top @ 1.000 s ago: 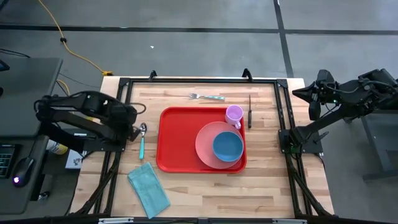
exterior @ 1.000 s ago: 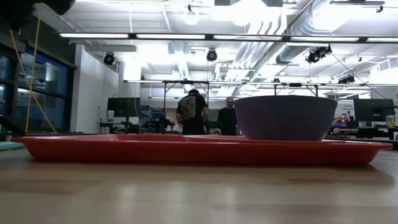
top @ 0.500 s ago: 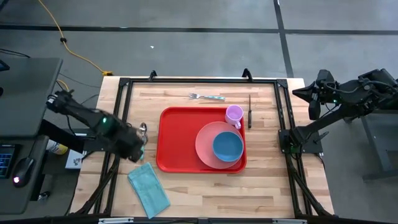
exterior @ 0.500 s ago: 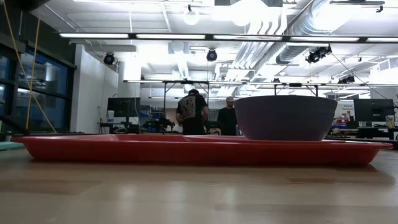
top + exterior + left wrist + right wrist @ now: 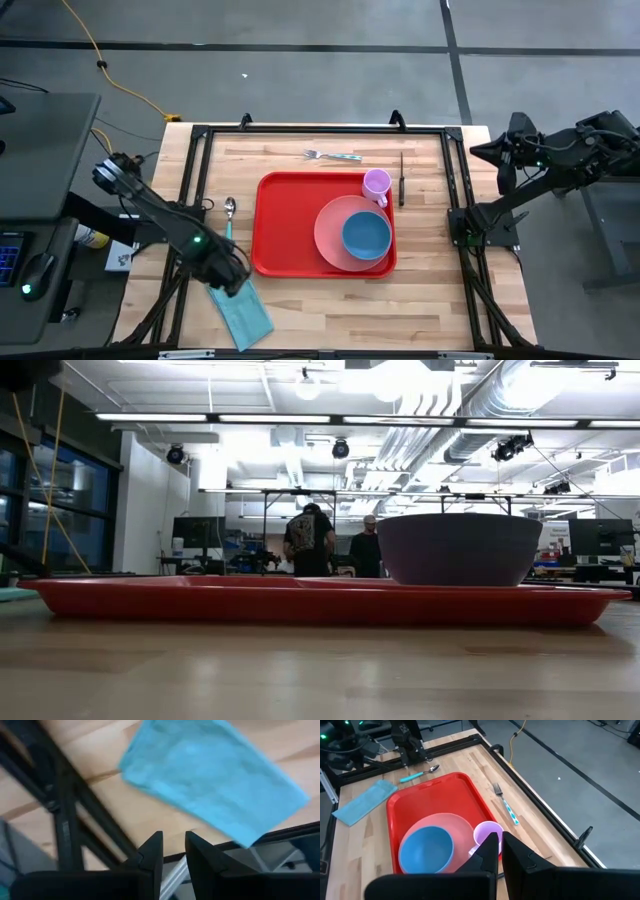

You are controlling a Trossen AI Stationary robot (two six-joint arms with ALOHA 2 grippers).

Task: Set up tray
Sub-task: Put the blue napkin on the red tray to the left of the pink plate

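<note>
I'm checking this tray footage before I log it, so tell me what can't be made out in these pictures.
- Low view: the tray rim hides the plate; only the bowl shows above it.
- High view: the left end effector over the teal cloth is covered by its own arm.
- Left wrist view: the cloth is blurred.

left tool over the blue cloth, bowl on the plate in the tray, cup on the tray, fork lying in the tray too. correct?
Not quite: the fork lies on the bare table beyond the tray's far rim, not in it, as the high view shows. The rest holds: the left tool is over the blue cloth, the bowl sits on the plate in the tray, and the cup stands in the tray's corner.
</note>
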